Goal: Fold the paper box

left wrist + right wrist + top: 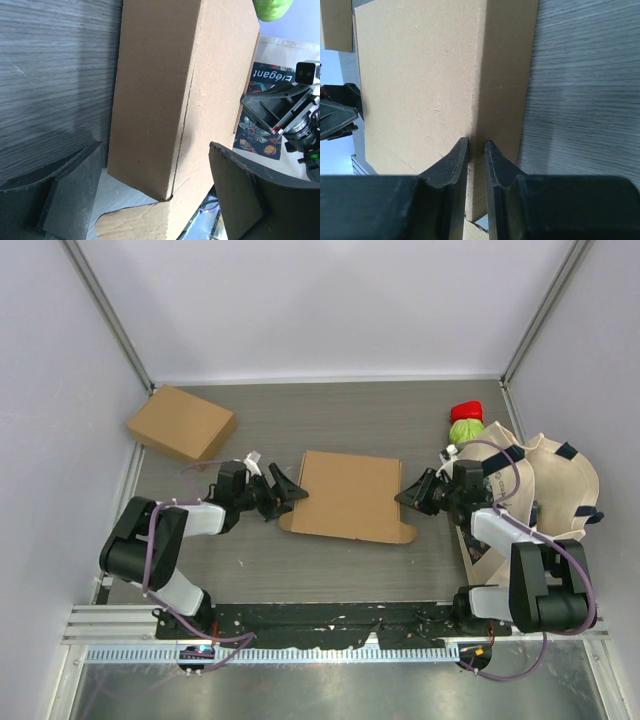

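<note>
The right fingers [451,167] are pinched almost together on the right edge of the box [350,495], with a thin lip of cardboard caught between them. The left fingers [75,190] stand wide apart at the box's left edge, one on each side, with a gap showing on both. The right gripper [405,498] and left gripper [290,493] face each other across the box. Bare table [400,415] runs from the box's far edge to the back wall, and a narrower strip lies between its near edge and the arm bases. A carton [180,422] sits in the far left corner, well apart. A bag [560,480] fills the right side under the right arm. The box stands folded up near the table's middle, slightly skewed. It is plain brown and creased lengthwise, with rounded flaps sticking out at its near corners.
</note>
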{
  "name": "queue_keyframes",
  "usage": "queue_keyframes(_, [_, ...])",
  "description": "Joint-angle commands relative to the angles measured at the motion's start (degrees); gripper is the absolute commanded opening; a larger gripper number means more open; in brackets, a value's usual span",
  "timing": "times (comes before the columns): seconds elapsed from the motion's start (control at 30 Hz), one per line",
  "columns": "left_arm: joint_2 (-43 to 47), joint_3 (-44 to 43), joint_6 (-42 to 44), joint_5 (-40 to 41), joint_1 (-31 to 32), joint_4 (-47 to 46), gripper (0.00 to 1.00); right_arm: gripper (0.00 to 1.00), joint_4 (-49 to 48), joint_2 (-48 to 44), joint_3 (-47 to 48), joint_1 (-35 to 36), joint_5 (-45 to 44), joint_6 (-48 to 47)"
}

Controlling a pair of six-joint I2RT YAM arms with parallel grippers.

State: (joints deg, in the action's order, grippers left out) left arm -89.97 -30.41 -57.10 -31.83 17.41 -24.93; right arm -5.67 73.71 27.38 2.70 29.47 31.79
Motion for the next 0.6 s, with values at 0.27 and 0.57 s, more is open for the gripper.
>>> queue_keyframes(0.27, [-1.07, -2.45, -0.55, 1.43, 1.58, -1.0, 0.89, 0.09, 2.07, 6.53, -6.02, -7.0, -1.8, 1.52])
queue_keyframes(0.57, [-6.0, -3.86, -7.4, -3.23, 5.44, -11.35, 0.85, 0.06, 1.19, 7.59, -6.19, -8.06, -1.79, 1.43])
